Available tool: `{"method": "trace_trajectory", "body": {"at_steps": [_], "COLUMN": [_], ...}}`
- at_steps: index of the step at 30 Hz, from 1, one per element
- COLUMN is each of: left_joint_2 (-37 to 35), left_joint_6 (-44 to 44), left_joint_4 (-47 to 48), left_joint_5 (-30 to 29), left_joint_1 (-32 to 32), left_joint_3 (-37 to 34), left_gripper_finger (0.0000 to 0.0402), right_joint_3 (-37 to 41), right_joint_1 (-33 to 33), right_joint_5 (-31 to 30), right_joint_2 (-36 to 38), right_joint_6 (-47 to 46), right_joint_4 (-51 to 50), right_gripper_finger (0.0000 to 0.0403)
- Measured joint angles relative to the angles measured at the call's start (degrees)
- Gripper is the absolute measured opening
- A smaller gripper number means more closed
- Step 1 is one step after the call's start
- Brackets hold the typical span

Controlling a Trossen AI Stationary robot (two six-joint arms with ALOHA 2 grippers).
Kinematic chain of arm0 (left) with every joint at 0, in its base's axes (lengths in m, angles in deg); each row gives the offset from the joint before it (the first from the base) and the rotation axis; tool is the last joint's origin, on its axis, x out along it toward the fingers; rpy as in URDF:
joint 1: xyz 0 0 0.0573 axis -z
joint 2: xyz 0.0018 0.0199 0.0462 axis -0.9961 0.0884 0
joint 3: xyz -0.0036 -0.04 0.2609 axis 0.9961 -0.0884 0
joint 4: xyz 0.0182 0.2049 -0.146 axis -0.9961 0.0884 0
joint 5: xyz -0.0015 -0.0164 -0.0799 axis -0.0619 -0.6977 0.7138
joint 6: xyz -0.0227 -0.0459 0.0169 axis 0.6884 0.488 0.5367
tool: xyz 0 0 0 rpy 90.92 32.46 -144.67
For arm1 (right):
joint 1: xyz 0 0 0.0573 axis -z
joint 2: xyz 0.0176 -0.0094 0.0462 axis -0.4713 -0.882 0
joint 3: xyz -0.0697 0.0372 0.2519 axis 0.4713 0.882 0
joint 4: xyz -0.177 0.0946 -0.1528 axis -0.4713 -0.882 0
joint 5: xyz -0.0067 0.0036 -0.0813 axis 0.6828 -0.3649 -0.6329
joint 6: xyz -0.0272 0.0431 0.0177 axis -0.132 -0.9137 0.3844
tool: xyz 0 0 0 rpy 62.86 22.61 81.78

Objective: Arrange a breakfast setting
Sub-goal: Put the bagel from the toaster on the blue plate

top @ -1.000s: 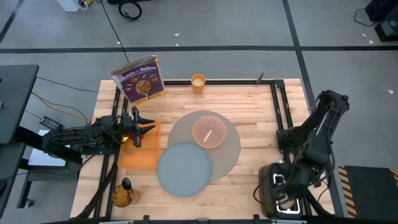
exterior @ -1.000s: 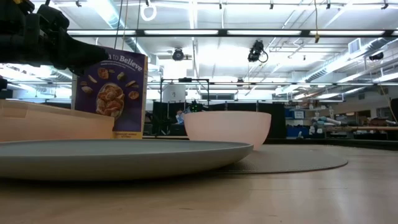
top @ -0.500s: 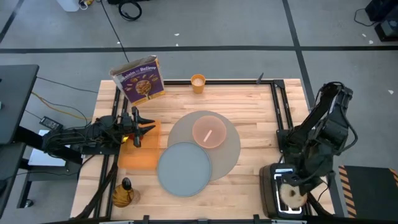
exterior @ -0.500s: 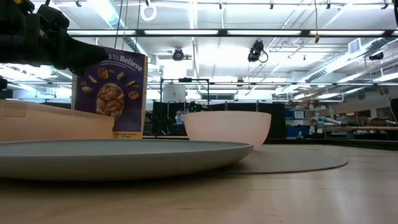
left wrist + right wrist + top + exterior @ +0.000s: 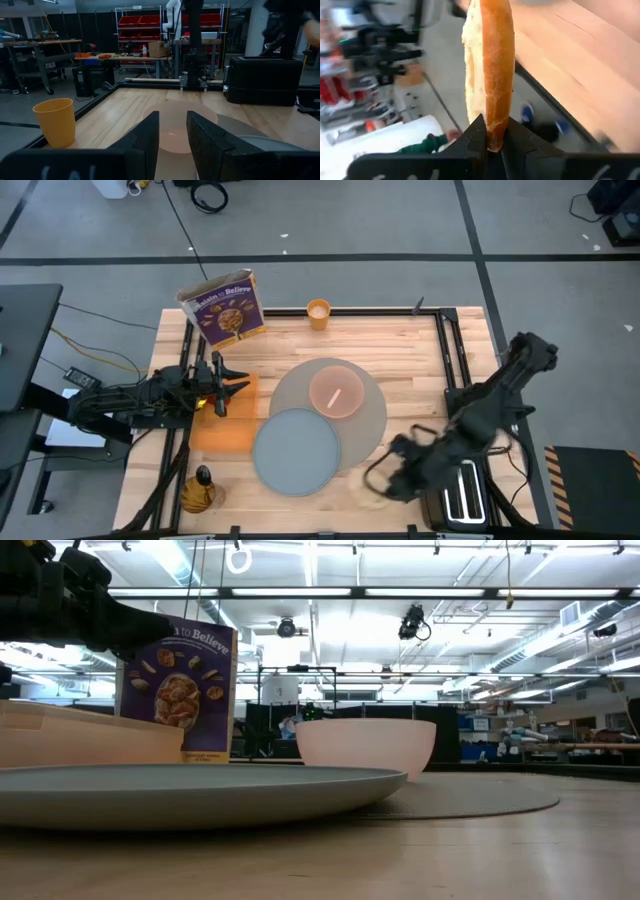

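My right gripper [image 5: 385,483] is shut on the toast slice [image 5: 372,498], above the table's near edge and just right of the grey plate [image 5: 297,450]. The plate overlaps the round grey-beige mat [image 5: 372,418]. The pink bowl [image 5: 335,393] stands on the mat with a pale spoon [image 5: 334,397] in it. The orange cup [image 5: 318,313] stands at the far edge. My left gripper [image 5: 222,385] waits open over the orange tray [image 5: 225,428]. I see no apple. My right gripper pinches the toast slice by one edge [image 5: 490,137], one finger on each flat face. The slice shows edge-on in the wrist view and sticks out straight beyond the fingertips [image 5: 476,131]. It is lifted clear of the table and the toaster.
The black toaster [image 5: 462,495] stands at the near right corner, right of my right gripper. A purple cereal box [image 5: 225,308] stands at the far left. A brown-yellow object [image 5: 198,492] lies at the near left. Bare wood lies right of the mat.
My right gripper has come up out of the toaster with the toast slice and swung toward the table's left, to beside the plate. The toast is lifted clear of the toaster.
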Motion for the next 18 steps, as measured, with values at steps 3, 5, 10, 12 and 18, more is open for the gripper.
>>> {"method": "trace_trajectory", "body": {"at_steps": [3, 5, 10, 12, 18], "left_joint_2": [0.00, 0.00, 0.00, 0.00, 0.00], "left_joint_6": [0.00, 0.00, 0.00, 0.00, 0.00], "left_joint_4": [0.00, 0.00, 0.00, 0.00, 0.00], "left_joint_5": [0.00, 0.00, 0.00, 0.00, 0.00], "left_joint_1": [0.00, 0.00, -0.02, -0.02, -0.01], "left_joint_3": [0.00, 0.00, 0.00, -0.02, 0.00], "left_gripper_finger": [0.0107, 0.0107, 0.0107, 0.0107, 0.0107], "right_joint_3": [0.00, 0.00, 0.00, 0.04, 0.05], "right_joint_1": [2.75, 4.46, 8.98, 10.24, 11.57], "right_joint_5": [-0.39, -0.47, -0.62, -1.19, -6.79], "right_joint_2": [-4.77, -7.89, -16.25, -19.74, -29.02], "right_joint_6": [9.30, 14.66, 5.06, -0.70, -17.62], "right_joint_4": [11.14, 17.43, 24.15, 24.83, 31.58], "right_gripper_finger": [0.0045, 0.0044, 0.0043, 0.0043, 0.0042]}}
